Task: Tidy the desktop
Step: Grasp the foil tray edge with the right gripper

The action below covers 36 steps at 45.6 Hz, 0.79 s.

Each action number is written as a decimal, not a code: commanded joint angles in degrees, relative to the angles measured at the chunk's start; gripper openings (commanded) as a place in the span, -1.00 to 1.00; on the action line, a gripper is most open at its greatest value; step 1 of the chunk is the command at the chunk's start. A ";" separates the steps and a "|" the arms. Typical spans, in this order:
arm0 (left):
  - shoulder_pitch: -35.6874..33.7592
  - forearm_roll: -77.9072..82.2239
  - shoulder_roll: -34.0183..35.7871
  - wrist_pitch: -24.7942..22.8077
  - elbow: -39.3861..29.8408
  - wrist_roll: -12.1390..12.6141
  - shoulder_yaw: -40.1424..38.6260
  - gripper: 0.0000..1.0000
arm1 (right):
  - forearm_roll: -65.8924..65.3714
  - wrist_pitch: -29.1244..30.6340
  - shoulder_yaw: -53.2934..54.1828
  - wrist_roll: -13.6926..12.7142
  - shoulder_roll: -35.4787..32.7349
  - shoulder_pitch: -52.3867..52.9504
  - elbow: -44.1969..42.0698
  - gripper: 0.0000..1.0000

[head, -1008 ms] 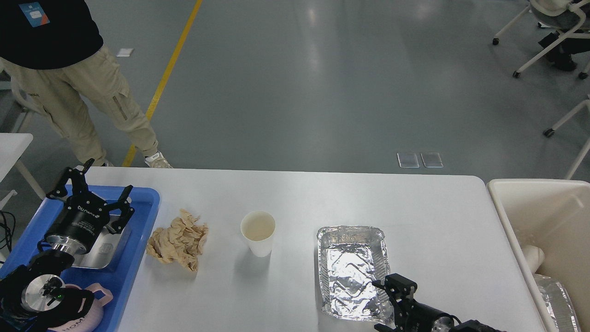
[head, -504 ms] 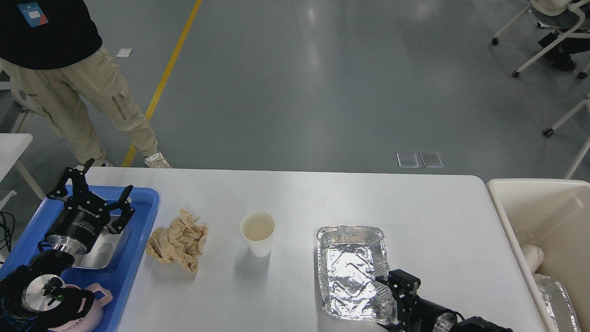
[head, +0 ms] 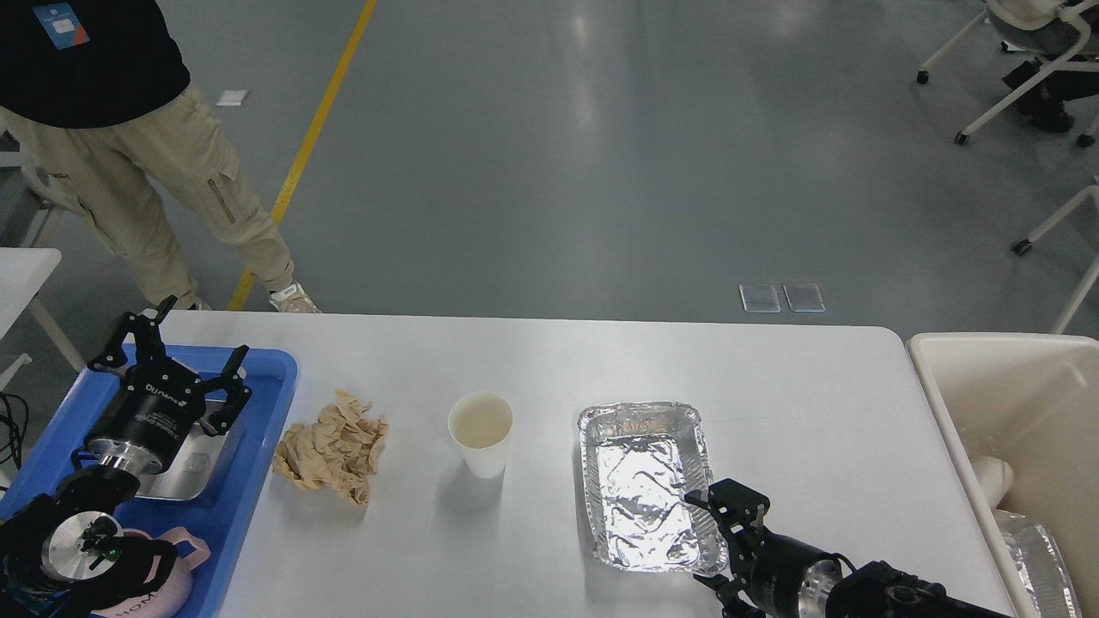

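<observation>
Right gripper [head: 725, 506] sits at the near right rim of the foil tray [head: 642, 485], fingers wide open, though any contact with the rim is hard to make out. Left of the foil tray stands a white paper cup [head: 480, 432], then a crumpled brown napkin [head: 333, 445], all on the white desktop [head: 798, 386]. Farthest left of the foil tray, left gripper [head: 170, 356] hangs spread wide, gripping nothing, above a blue tray [head: 273, 378].

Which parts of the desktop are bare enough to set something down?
The desktop is bare along its far edge and right of the foil tray. The crumpled paper, paper cup and foil tray crowd the middle; the blue tray fills the left end.
</observation>
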 commanded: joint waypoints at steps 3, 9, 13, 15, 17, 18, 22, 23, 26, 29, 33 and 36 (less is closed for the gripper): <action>-0.04 0.00 0.05 -0.07 0.00 0.00 -0.01 0.95 | -0.19 -0.07 0.00 0.02 0.52 0.09 -0.19 1.00; -0.04 0.00 0.05 -0.07 0.00 0.00 -0.10 0.95 | -0.19 -0.07 0.00 0.02 0.78 0.01 -0.36 1.00; -0.04 0.00 0.05 -0.07 0.00 0.00 -0.10 0.95 | -0.27 -0.07 -0.09 0.02 0.69 0.09 -0.28 1.00; -0.04 0.00 0.05 -0.07 0.00 0.00 -0.10 0.95 | -0.45 0.02 -0.09 0.02 0.69 0.09 -0.10 1.00; -0.04 0.00 0.05 0.02 0.00 0.00 -0.10 0.95 | -0.71 0.02 -0.09 0.02 0.69 0.09 -0.10 1.00; -0.04 0.00 0.05 0.02 0.00 0.00 -0.10 0.95 | -1.15 0.11 -0.09 0.02 0.69 0.09 -0.01 1.00; -0.04 0.00 0.05 -0.07 0.00 0.00 -0.10 0.95 | -3.08 0.11 -0.88 0.02 0.69 0.18 -0.01 0.97; -0.04 0.00 0.05 -0.07 0.00 0.00 -0.10 0.95 | -3.78 0.11 -1.32 0.02 0.78 0.27 -0.01 0.96; -0.04 0.00 0.05 -0.07 0.00 -0.09 -0.10 0.95 | -5.89 0.11 -2.55 0.46 0.69 0.53 -0.01 0.95; 0.04 0.00 0.05 -0.07 0.00 -0.09 -0.19 0.95 | -7.57 0.11 -3.17 1.25 0.78 0.97 -0.01 0.87; -0.04 0.00 0.05 -0.07 0.00 -0.09 -0.28 0.95 | -8.54 0.11 -3.60 1.78 0.78 1.15 -0.10 0.60; -0.04 0.00 0.14 -0.07 0.00 -0.09 -0.28 0.95 | -8.89 0.11 -3.78 1.78 0.78 1.24 -0.19 0.14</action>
